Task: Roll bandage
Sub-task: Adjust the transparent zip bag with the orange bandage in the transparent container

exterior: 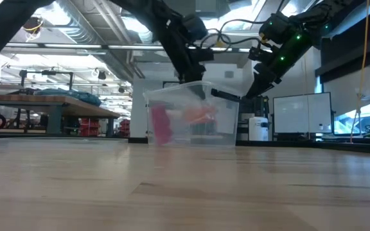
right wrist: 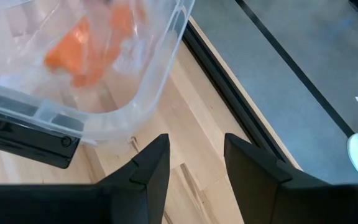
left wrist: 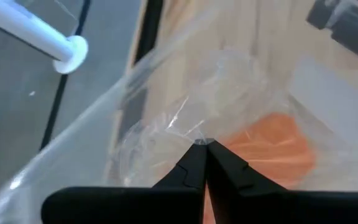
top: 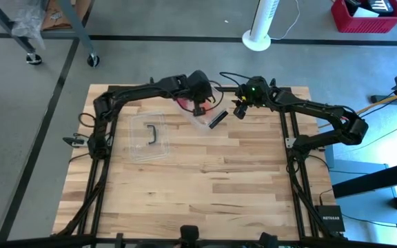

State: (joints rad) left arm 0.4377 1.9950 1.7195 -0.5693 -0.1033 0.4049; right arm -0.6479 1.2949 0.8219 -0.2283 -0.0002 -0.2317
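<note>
A clear plastic bin (top: 200,114) stands at the table's far middle. Through its wall I see the red bandage (exterior: 161,125) at its left end and an orange-red lump (exterior: 201,115) beside it; the lump also shows in the right wrist view (right wrist: 79,43). My left gripper (left wrist: 202,144) reaches down into the bin and is shut on a crinkly clear plastic bag (left wrist: 185,118) next to the orange lump (left wrist: 272,146). My right gripper (right wrist: 194,155) is open and empty, just right of the bin and above the table. My left gripper pinches a bit of the clear bag's film (left wrist: 194,135) between its two fingertips, coming from above into the bin. Creases run out from the tips. One layer or several, I cannot tell.
The bin's clear lid (top: 150,134) with a dark handle lies flat on the table left of the bin. A dark latch bar (right wrist: 23,140) sits on the bin's right side. The table's far edge (right wrist: 229,93) runs close behind the bin. Bare wood lies toward the near edge.
</note>
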